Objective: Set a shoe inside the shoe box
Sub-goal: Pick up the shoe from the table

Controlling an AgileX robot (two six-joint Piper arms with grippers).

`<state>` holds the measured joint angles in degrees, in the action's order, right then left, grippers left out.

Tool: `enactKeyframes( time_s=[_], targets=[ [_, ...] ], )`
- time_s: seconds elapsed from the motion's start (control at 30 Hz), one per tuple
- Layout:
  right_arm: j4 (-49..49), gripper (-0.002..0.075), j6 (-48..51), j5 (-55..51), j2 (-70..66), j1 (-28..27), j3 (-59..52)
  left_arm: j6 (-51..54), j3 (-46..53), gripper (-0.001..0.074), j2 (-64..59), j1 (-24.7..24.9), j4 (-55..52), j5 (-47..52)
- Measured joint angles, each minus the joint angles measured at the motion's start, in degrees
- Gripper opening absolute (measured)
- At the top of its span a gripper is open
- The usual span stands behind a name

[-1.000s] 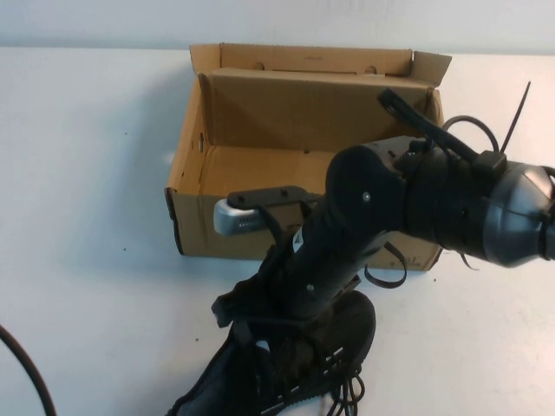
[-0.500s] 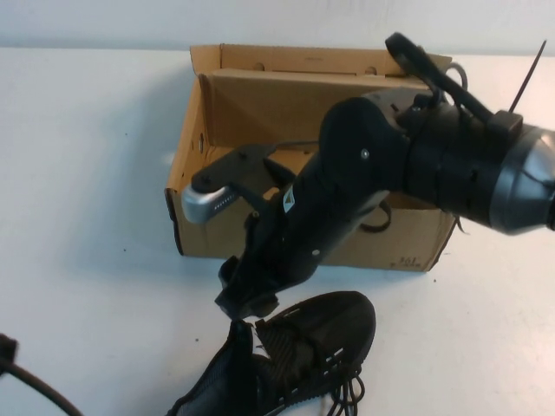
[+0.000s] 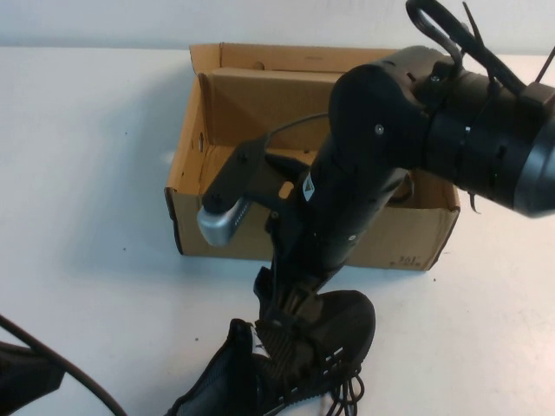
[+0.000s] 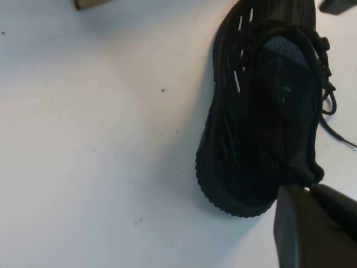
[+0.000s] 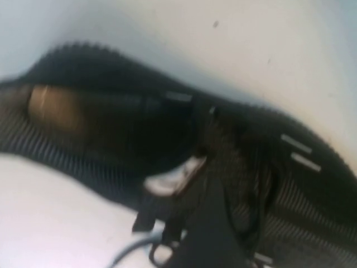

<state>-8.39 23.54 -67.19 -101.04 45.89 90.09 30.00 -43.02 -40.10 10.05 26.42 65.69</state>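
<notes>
High view showed the shoe (image 3: 321, 342), a black mesh sneaker, lying on the white desk (image 3: 87, 173) at about six o'clock, just in front of the shoe box (image 3: 260, 130). The open brown cardboard box sat at twelve o'clock with its lid flap up and nothing visible inside, though the arm hid part of its floor. By this, the task looked barely started: the shoe had yet to be gripped securely, lifted and set in the box.

The right gripper (image 3: 282, 316) reached down from two o'clock over the box's front wall and met the shoe near its opening. Whether it was spread or pressed together could not be told; the right wrist view was blurred, showing only the shoe close up.

The left gripper (image 4: 312, 223) was held high at seven o'clock, next to the shoe's heel; it was shut and empty.
</notes>
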Motion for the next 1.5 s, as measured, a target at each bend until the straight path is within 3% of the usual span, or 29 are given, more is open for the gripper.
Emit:
enactKeyframes(
  time_s=[0.2,0.47,0.7,0.97,1.3,1.4,1.5],
  targets=[
    [-7.6,0.0503,6.8,-2.5,0.1,0.0,-0.1,0.3,0.0,-0.0001,0.0,0.0,0.0,-0.2],
    [-11.4,0.0503,5.1,-1.8,0.1,0.4,-0.1,0.3,0.0,-0.0001,0.0,0.0,0.0,-0.7],
    [-7.3,0.0503,-0.8,-0.7,0.1,1.9,-1.1,0.3,0.0,-0.0001,0.0,0.0,0.1,-1.0],
    [2.1,0.0503,-14.9,6.1,-0.1,6.8,-6.9,0.3,0.0,-0.0001,0.0,0.0,0.2,-1.3],
    [6.3,0.0498,-17.1,9.4,-3.2,6.8,-8.7,0.3,0.0,-0.0001,0.0,0.0,0.2,-1.3],
    [8.0,0.0454,-18.1,9.8,-5.2,6.8,-8.7,0.3,0.0,-0.0001,0.0,0.0,0.2,-1.3],
    [8.4,0.0311,-19.1,10.0,-5.5,6.8,-8.7,0.3,0.0,-0.0001,0.0,0.0,0.2,-1.3]
  ],
)
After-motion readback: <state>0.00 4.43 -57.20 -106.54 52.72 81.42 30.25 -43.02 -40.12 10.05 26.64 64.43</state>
